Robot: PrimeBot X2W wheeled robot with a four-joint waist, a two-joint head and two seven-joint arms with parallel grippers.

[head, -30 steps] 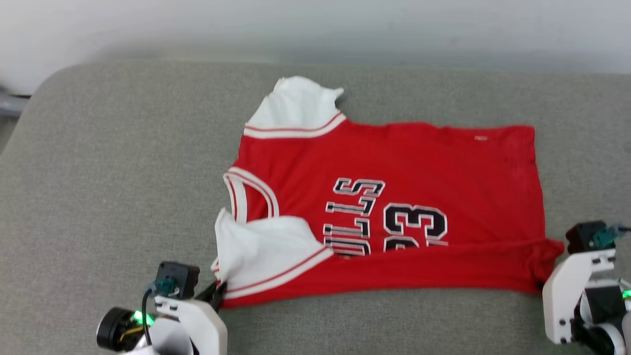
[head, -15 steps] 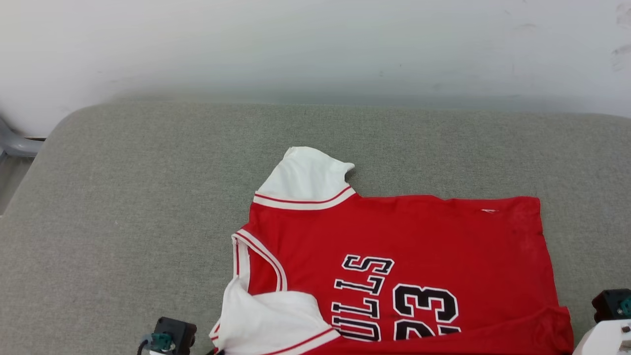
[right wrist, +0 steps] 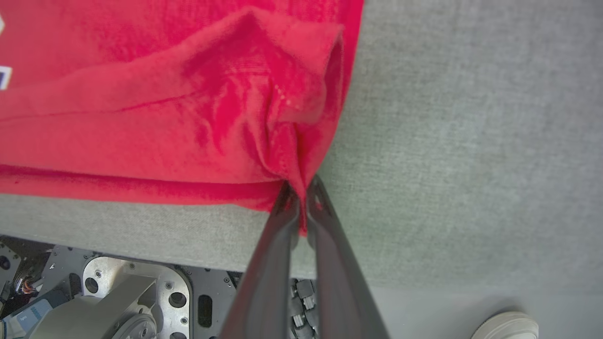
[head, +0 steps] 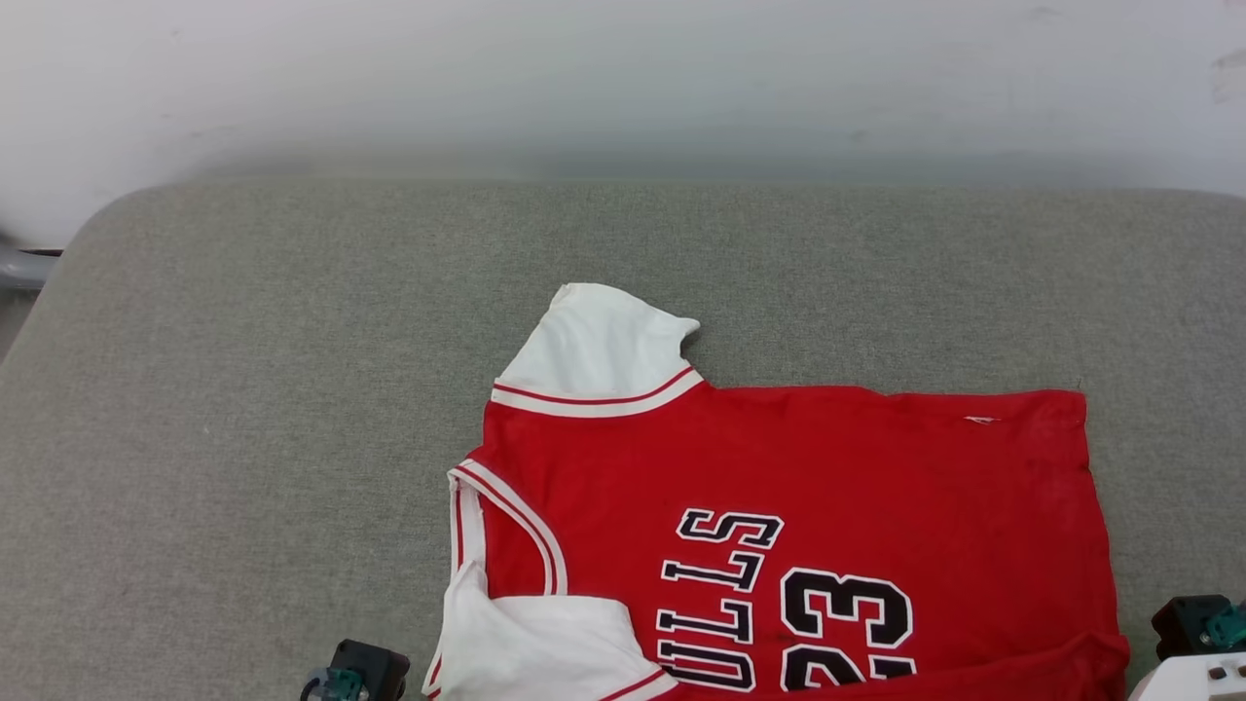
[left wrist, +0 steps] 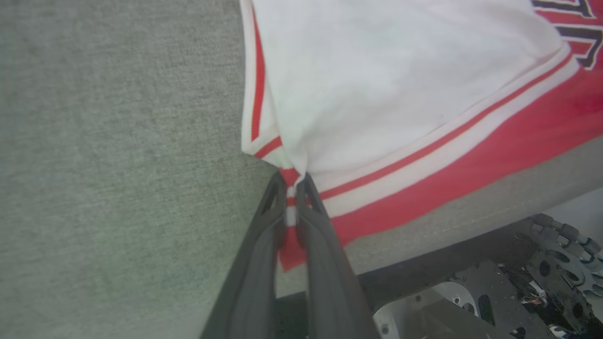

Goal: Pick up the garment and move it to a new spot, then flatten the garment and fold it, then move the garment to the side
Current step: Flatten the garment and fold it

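The garment [head: 779, 458] lies flat on the grey bench [head: 243, 389], toward its right and near side. Its collar points to the robot's left and its hem to the right, so the black lettering and the 23 read sideways. The far white sleeve [head: 599, 346] lies spread out. The near sleeve [head: 531, 647] and the near red edge are folded up over the front, covering the lower part of the number.

In the left wrist view, the left hand [left wrist: 293, 182] has its fingers pressed together on the striped corner of the near sleeve of the garment [left wrist: 377, 84]. That corner sits just inside the bench's near edge. In the right wrist view, the right hand [right wrist: 301, 189] pinches a gathered tuck of red cloth at the near hem corner of the garment [right wrist: 141, 94]. The cloth bunches into folds above the fingertips.

The head camera now takes in more of the pale wall [head: 623, 78] than a second ago, and the whole scene sits lower in its picture. The strip of bare bench beyond the far sleeve looks wider than before. Both arms have dropped almost out of the head view, leaving the dark top of the left wrist [head: 358, 680] and of the right wrist [head: 1199, 623]. Since half a second ago, little has changed beyond a slight shift of the picture.
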